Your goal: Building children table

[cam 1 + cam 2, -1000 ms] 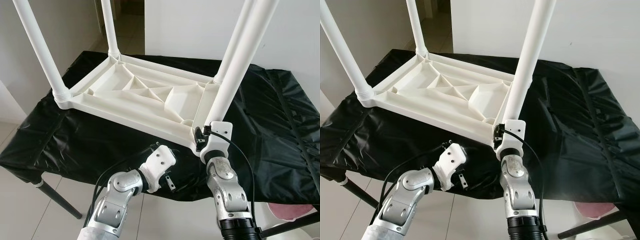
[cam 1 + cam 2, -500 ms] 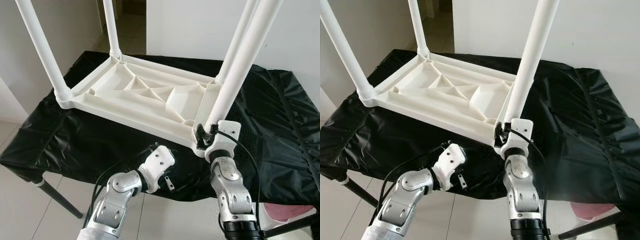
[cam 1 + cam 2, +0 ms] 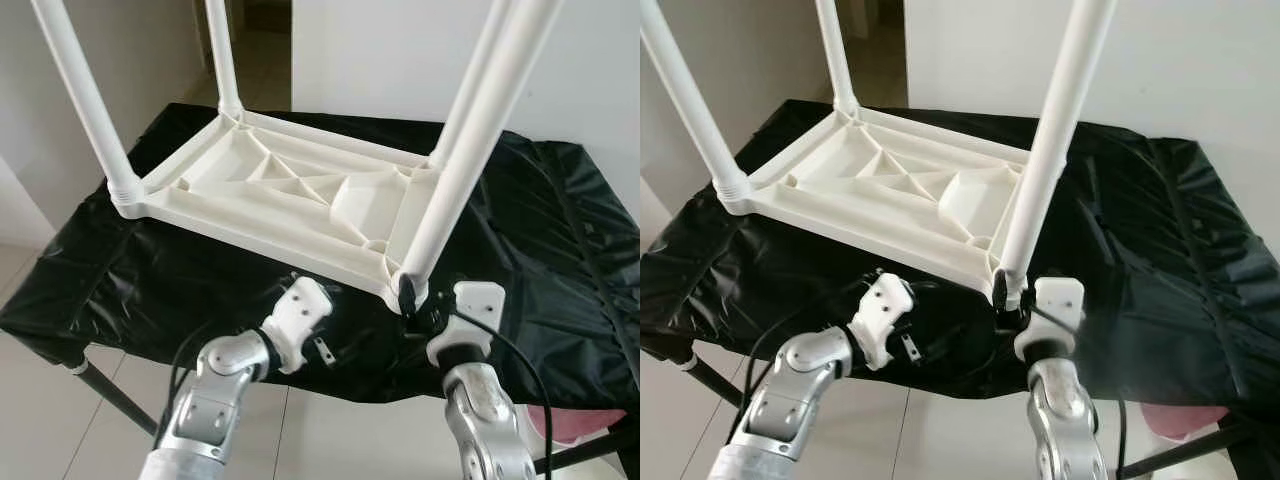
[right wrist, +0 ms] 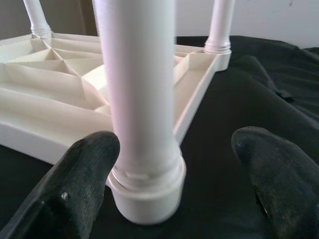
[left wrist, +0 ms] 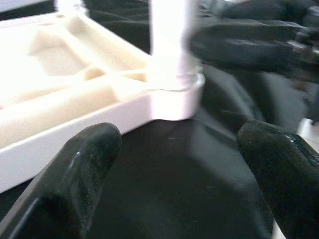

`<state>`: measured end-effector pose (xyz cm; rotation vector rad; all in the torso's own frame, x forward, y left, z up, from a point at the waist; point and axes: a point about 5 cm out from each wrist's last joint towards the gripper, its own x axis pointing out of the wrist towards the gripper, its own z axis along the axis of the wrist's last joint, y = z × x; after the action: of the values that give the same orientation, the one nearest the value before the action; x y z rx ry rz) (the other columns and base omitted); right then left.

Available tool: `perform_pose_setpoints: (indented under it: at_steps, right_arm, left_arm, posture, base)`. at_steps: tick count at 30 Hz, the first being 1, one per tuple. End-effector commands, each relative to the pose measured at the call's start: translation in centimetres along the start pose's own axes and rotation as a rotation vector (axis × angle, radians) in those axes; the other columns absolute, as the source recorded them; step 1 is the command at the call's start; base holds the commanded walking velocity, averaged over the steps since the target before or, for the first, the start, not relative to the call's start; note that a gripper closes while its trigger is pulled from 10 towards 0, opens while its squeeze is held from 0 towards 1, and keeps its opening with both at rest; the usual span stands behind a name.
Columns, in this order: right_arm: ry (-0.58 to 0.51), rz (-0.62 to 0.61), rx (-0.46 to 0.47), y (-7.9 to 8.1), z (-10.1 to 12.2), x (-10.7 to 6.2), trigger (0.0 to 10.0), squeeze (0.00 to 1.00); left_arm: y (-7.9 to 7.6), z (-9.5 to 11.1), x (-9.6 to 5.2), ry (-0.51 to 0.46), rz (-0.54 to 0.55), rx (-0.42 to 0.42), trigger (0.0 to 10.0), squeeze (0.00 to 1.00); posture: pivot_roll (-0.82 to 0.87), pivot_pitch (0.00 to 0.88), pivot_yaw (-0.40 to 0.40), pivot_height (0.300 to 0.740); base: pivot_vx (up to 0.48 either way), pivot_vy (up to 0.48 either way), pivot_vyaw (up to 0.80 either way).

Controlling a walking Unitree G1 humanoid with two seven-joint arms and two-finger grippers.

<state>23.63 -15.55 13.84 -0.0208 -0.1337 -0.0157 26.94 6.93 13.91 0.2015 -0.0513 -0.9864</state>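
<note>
My right gripper (image 4: pixel 174 189) sits at the near right corner of the upturned white table (image 3: pixel 290 195), fingers spread wide and holding nothing. One black finger (image 4: pixel 82 172) lies just beside the base of the near right leg (image 3: pixel 470 150); whether it touches the collar I cannot tell. The other finger stands apart over the black cloth (image 3: pixel 540 230).

My left gripper (image 5: pixel 174 174) is also wide open and empty, low over the cloth just in front of the table's near edge, facing that same corner. Its fingers (image 5: pixel 79 164) are clear of the white rim.

The table lies top-down on the cloth-covered work surface, ribbed underside facing up. Four white legs stand upright from the corners: near left leg (image 3: pixel 85 100), far left leg (image 3: pixel 224 55), far right leg (image 3: pixel 478 75) behind the near right one. Pale floor tiles (image 3: pixel 40 390) show beneath the cloth's front edge.
</note>
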Motion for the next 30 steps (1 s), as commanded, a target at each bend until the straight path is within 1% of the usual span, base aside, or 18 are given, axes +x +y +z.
perform_pose_setpoints:
  at_steps: [1, 2, 3, 4, 5, 7, 8, 9, 10, 13, 17, 20, 23, 25, 26, 27, 28, 30]
  right_arm:
    - [-0.021, 0.029, -0.004, 0.1, 0.3, -0.4, 10.0, 0.00]
    - [-0.021, 0.029, -0.004, 0.1, 0.3, -0.4, 10.0, 0.00]
    - [-0.017, 0.047, -0.008, 0.1, 0.1, -0.8, 10.0, 0.00]
    - [-0.007, 0.094, -0.009, 0.4, -0.3, -1.0, 6.6, 0.00]
    - [-0.001, 0.130, -0.003, 0.7, -0.5, -1.0, 4.6, 0.00]
    - [0.004, 0.154, 0.002, 0.9, -0.7, -1.0, 4.6, 0.00]
    - [0.008, 0.175, 0.011, 1.1, -0.8, -1.0, 1.6, 0.00]
    - [0.011, 0.187, 0.017, 1.3, -0.9, -1.0, 1.6, 0.00]
    - [0.011, 0.200, 0.030, 1.5, -0.9, -0.9, 0.0, 0.00]
    - [0.011, 0.209, 0.040, 1.6, -0.9, -0.9, 0.0, 0.00]
    - [0.015, 0.282, 0.052, 2.5, -1.0, -0.5, 0.0, 0.00]
    - [0.006, 0.289, 0.064, 2.7, -0.9, -0.1, 0.0, 0.00]
    - [-0.010, 0.286, 0.068, 3.0, -0.7, 1.3, 0.1, 0.00]
    - [-0.015, 0.285, 0.072, 3.1, -0.6, 1.7, 0.1, 0.00]
    - [-0.018, 0.273, 0.059, 3.0, -0.5, 2.5, 6.9, 0.00]
    - [-0.018, 0.273, 0.059, 3.0, -0.5, 2.5, 6.9, 0.00]
    - [-0.016, 0.256, 0.057, 2.8, -0.6, 2.9, 10.0, 0.00]
    - [-0.011, 0.233, 0.056, 2.5, -0.7, 3.4, 10.0, 0.00]
  left_arm:
    - [1.4, 0.1, -0.5, -0.004, 0.174, -0.007, 10.0, 0.00]
    - [1.4, 0.1, -0.5, -0.004, 0.174, -0.007, 10.0, 0.00]
    - [1.9, 0.2, -0.8, 0.001, 0.187, 0.003, 10.0, 0.00]
    - [2.8, 0.2, -1.1, 0.009, 0.203, 0.022, 10.0, 0.00]
    - [3.1, 0.2, -1.2, 0.012, 0.209, 0.032, 10.0, 0.00]
    - [3.2, 0.2, -1.3, 0.014, 0.213, 0.037, 10.0, 0.00]
    - [3.5, 0.3, -1.4, 0.014, 0.219, 0.044, 10.0, 0.00]
    - [3.7, 0.3, -1.5, 0.015, 0.224, 0.048, 10.0, 0.00]
    - [3.9, 0.3, -1.6, 0.017, 0.233, 0.054, 10.0, 0.00]
    - [4.1, 0.3, -1.8, 0.018, 0.239, 0.057, 10.0, 0.00]
    - [5.4, 0.2, -2.5, 0.029, 0.282, 0.076, 10.0, 0.00]
    - [6.1, 0.4, -2.7, 0.029, 0.297, 0.088, 10.0, 0.00]
    - [7.2, 0.8, -2.9, 0.036, 0.318, 0.126, 10.0, 0.00]
    - [7.5, 0.8, -3.0, 0.039, 0.323, 0.135, 10.0, 0.00]
    - [7.9, 0.9, -3.1, 0.045, 0.328, 0.151, 10.0, 0.00]
    - [7.9, 0.9, -3.1, 0.045, 0.328, 0.151, 10.0, 0.00]
    - [8.1, 0.9, -3.1, 0.048, 0.329, 0.158, 10.0, 0.00]
    - [8.4, 1.0, -3.1, 0.053, 0.329, 0.173, 10.0, 0.00]
  posture:
    - [-0.03, 0.053, -0.023, 0.740]
    - [-0.03, 0.053, -0.023, 0.740]
    - [-0.03, 0.052, -0.020, 0.740]
    - [-0.03, 0.052, -0.020, 0.740]
    - [-0.03, 0.050, -0.017, 0.740]
    - [-0.03, 0.050, -0.017, 0.740]
    - [-0.02, 0.049, -0.020, 0.740]
    - [-0.02, 0.049, -0.020, 0.740]
    - [-0.02, 0.049, -0.020, 0.740]
    - [-0.02, 0.049, -0.020, 0.740]
    - [-0.02, 0.053, -0.020, 0.740]
    - [-0.02, 0.054, -0.021, 0.740]
    - [-0.01, 0.062, -0.022, 0.740]
    - [-0.01, 0.062, -0.022, 0.740]
    - [-0.01, 0.064, -0.015, 0.740]
    - [-0.01, 0.064, -0.015, 0.740]
    - [-0.01, 0.064, -0.015, 0.740]
    - [0.00, 0.066, -0.008, 0.740]
  base:
    - [0.000, 0.000, 0.00]
    - [0.000, 0.000, 0.00]
    - [0.000, 0.000, 0.00]
    - [0.000, 0.000, 0.00]
    - [0.000, 0.000, 0.00]
    - [0.000, 0.000, 0.00]
    - [0.000, 0.000, 0.00]
    - [0.000, 0.000, 0.00]
    - [0.000, 0.000, 0.00]
    - [0.000, 0.000, 0.00]
    - [0.000, 0.000, 0.00]
    - [0.000, 0.000, 0.00]
    - [0.000, 0.000, 0.00]
    - [0.000, 0.000, 0.00]
    - [0.000, 0.000, 0.00]
    - [0.000, 0.000, 0.00]
    - [0.000, 0.000, 0.00]
    - [0.000, 0.000, 0.00]
